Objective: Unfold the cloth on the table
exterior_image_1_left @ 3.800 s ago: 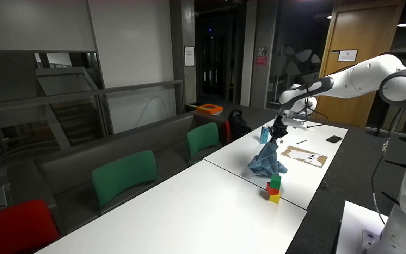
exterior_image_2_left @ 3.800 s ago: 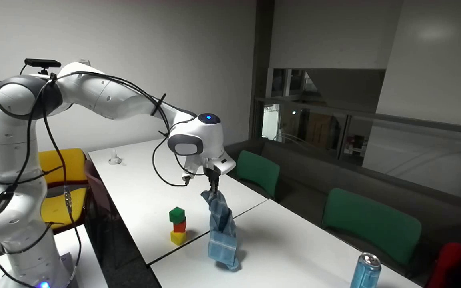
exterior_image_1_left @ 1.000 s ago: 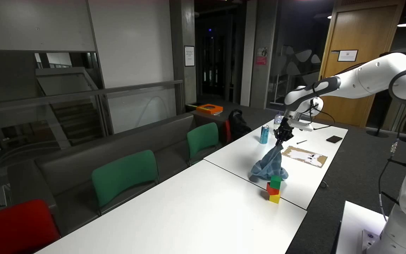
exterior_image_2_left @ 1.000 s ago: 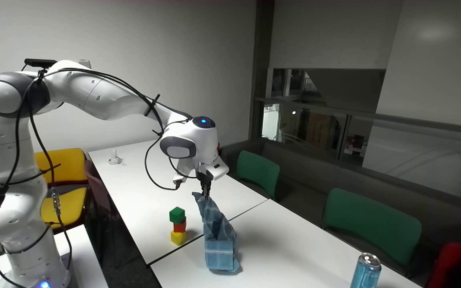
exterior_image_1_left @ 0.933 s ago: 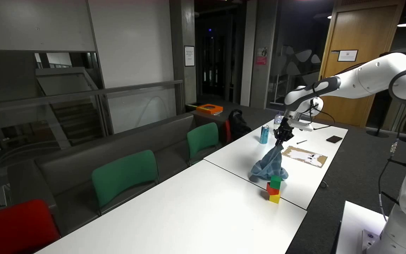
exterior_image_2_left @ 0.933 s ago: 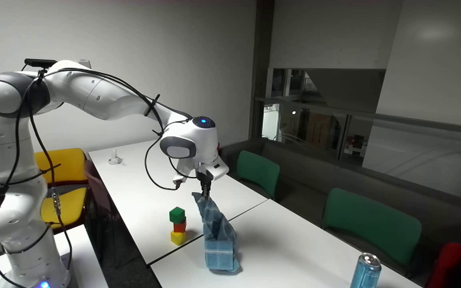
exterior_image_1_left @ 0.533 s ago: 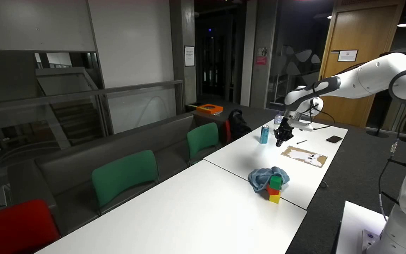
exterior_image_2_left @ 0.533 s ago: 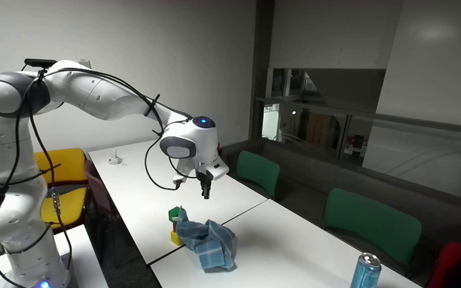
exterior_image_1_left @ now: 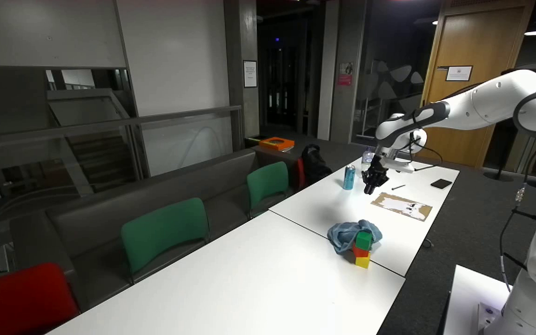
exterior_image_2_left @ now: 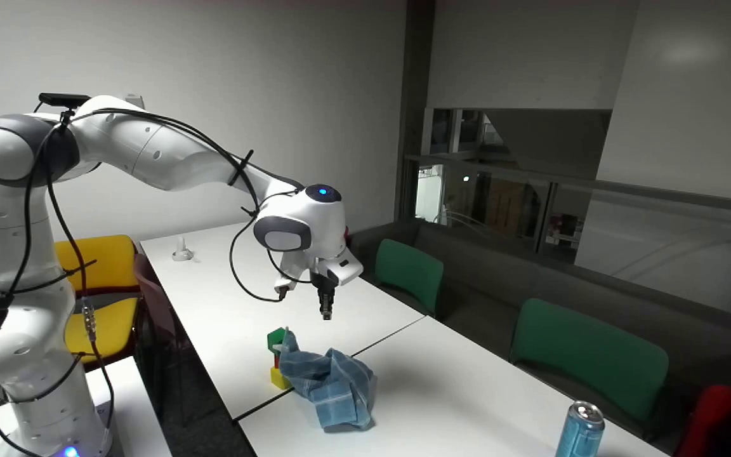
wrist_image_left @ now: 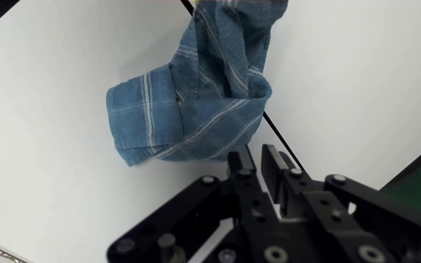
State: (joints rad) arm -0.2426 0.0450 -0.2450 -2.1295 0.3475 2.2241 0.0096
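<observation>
Wrist view: my hand [wrist_image_left: 257,155] hangs over the counter [wrist_image_left: 60,175], fingers [wrist_image_left: 246,160] a narrow gap apart, and the blue cloth [wrist_image_left: 216,124] lies bunched on it across a dark seam [wrist_image_left: 280,134]. In an exterior view, a blue can [exterior_image_1_left: 349,178] stands upright near a bottle [exterior_image_1_left: 367,157]; I cannot make out what either holds.

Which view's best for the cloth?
Wrist view: the cloth shows largest there, stripes and folds clear, though the frame's top edge cuts it off. In an exterior view it's small, partly behind the blocks; in an exterior view the cloth sits whole in frame, stripes fainter.
</observation>
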